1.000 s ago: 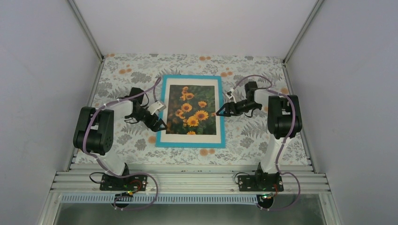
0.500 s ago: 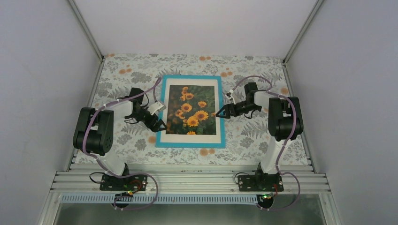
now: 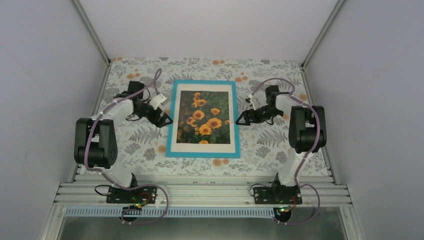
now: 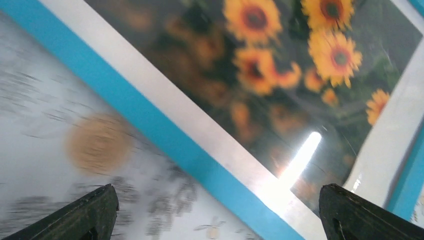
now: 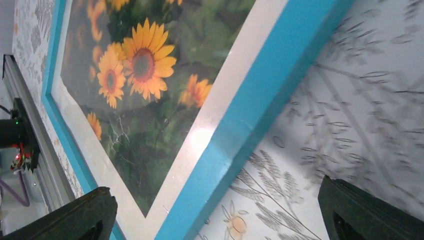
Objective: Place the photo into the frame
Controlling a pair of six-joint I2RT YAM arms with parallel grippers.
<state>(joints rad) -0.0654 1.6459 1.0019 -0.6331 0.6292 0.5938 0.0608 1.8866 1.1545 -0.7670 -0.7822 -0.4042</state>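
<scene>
frame (image 3: 170, 125): lies flat, teal face up, mid table (image 3: 280, 75), long side running away from the arm bases
photo (image 3: 205, 117): inside the frame, sunflowers up, with a white border (image 3: 204, 146) between print and teal edge
left gripper (image 3: 167, 121): low, just beside the frame's left edge; fingers wide apart, holding nothing
right gripper (image 3: 239, 121): just beside the frame's right edge; fingers wide apart, holding nothing
top view only: the whole frame and both arms flanking it; contact with the frame cannot be told
left wrist only: blurred; teal edge runs diagonally between the two dark fingertips (image 4: 95, 212); bright glare streak over the print
right wrist only: sharper; teal edge and white border between the fingertips (image 5: 85, 215), sheen on the border, floral cloth at right, metal rail (image 5: 30, 165) at far left
</scene>
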